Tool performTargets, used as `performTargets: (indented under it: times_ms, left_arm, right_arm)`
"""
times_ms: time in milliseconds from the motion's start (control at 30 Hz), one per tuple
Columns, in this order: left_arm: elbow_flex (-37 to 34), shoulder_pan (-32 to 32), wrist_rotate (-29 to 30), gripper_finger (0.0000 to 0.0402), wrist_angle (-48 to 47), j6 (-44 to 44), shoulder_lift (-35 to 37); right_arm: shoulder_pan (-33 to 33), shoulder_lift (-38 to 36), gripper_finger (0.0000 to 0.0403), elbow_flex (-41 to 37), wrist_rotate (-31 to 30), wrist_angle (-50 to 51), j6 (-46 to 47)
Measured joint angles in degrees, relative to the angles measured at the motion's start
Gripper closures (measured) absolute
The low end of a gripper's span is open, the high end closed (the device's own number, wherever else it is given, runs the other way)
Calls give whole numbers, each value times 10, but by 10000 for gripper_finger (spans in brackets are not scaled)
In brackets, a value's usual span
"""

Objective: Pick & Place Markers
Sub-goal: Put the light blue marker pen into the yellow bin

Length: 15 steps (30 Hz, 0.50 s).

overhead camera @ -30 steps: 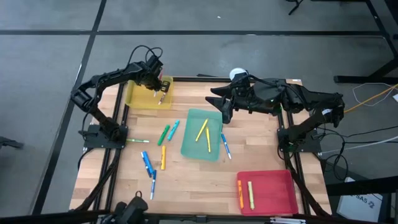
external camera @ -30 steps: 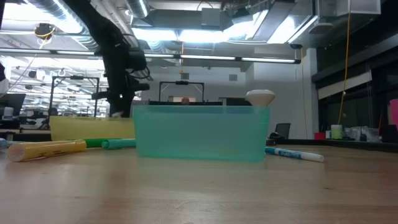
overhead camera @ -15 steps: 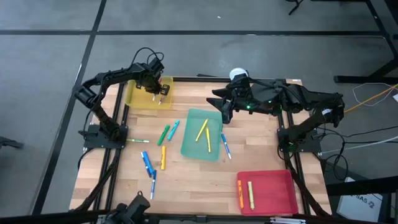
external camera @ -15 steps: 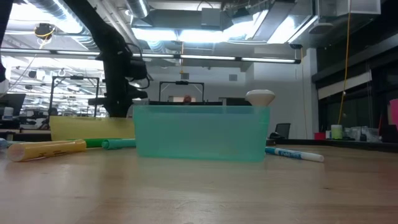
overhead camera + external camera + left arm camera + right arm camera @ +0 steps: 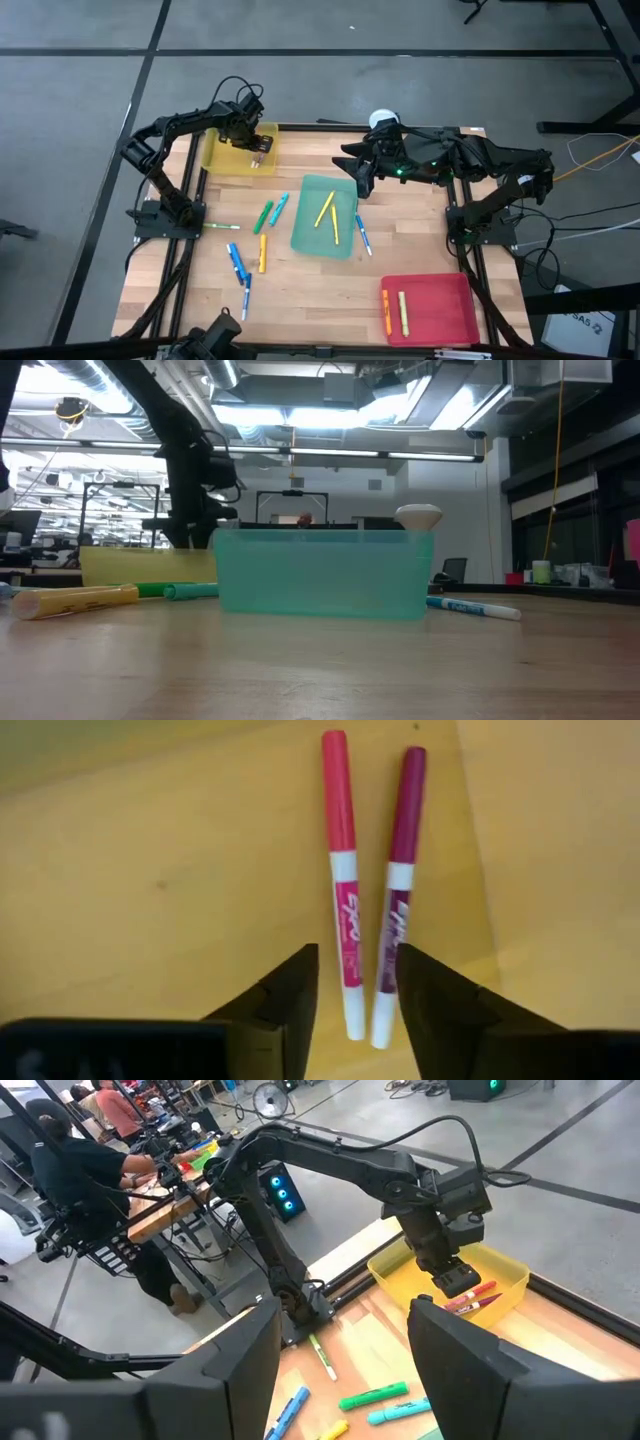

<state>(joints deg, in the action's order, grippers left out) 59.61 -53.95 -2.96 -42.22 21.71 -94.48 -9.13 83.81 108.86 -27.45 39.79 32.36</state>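
Left hand sits low over the yellow tray at the far left corner of the bench. Its wrist view shows the two fingers parted, nothing between them. Just ahead of the fingertips, two markers lie side by side on the tray floor, near each other but not touching: a red marker and a darker magenta marker, both white-barrelled at one end. The red one's white end reaches into the gap between the fingers; no grip on it.

Right hand hangs at the far edge of the bench, just beyond the teal tray. Fingers spread wide, holding nothing.

Teal tray, mid-bench: two yellow markers inside, angled toward each other.

Red tray, near right corner: an orange marker and a yellow marker, side by side.

Loose on the bench: a green marker and a teal marker left of the teal tray; a thin green one by the left arm's base; an orange marker; blue markers toward the near left; a blue-and-white marker just right of the teal tray.

The right wrist view shows a person at a desk in the room beyond.
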Motion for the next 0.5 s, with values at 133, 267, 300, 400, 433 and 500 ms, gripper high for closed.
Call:
performTargets:
  times_ms: [133, 267, 300, 400, 433, 500]
  left_arm:
    - [0, 0, -49, 259, -3, 2, 8]
    - [0, 7, -97, 260, -2, 2, 31]
    - [0, 10, -101, 261, -1, 2, 40]
    - [0, 22, -101, 263, 0, 7, 70]
    - [0, 27, -102, 263, 1, 13, 83]
    - [0, 38, -102, 262, 3, 29, 110]
  right_arm:
    - [0, 0, 190, 0, 0, 0, -15]
    - [0, 0, 190, 0, 0, 0, -28]
    - [0, 0, 190, 0, 0, 1, -28]
    - [0, 0, 190, 0, 0, 17, -29]
    - [0, 0, 190, 0, 0, 24, -29]
    - [0, 0, 190, 0, 0, 36, -29]
